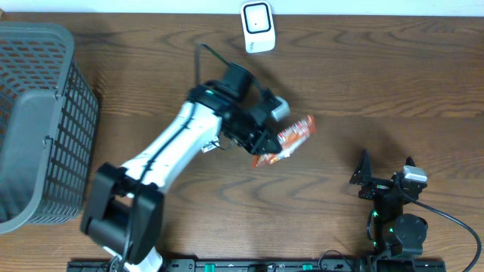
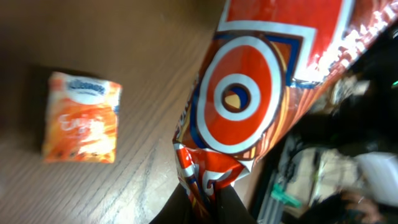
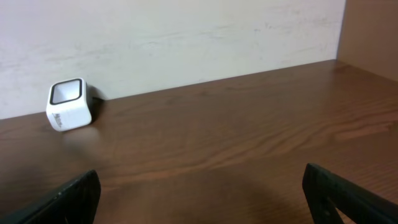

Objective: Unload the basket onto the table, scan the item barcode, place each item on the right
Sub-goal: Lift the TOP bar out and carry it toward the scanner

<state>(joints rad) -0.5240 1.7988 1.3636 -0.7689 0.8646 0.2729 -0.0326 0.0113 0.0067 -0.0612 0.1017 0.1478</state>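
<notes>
The item, a red and orange snack packet (image 1: pixel 293 138) with a white and blue ring pattern (image 2: pixel 249 93), hangs above the table's middle. My left gripper (image 1: pixel 266 142) is shut on its crimped end, and the dark fingers (image 2: pixel 233 208) pinch the foil at the bottom of the left wrist view. No barcode shows on the side I see. The white scanner (image 1: pixel 258 27) stands at the table's far edge, well beyond the packet, and appears again far left (image 3: pixel 68 104). My right gripper (image 1: pixel 384 180) rests open and empty near the front right, fingertips (image 3: pixel 348 193) wide apart.
A grey wire basket (image 1: pixel 38 121) fills the left side of the table. A small orange tissue pack (image 2: pixel 81 118) lies flat on the wood below the left gripper. A pale wall runs behind the scanner.
</notes>
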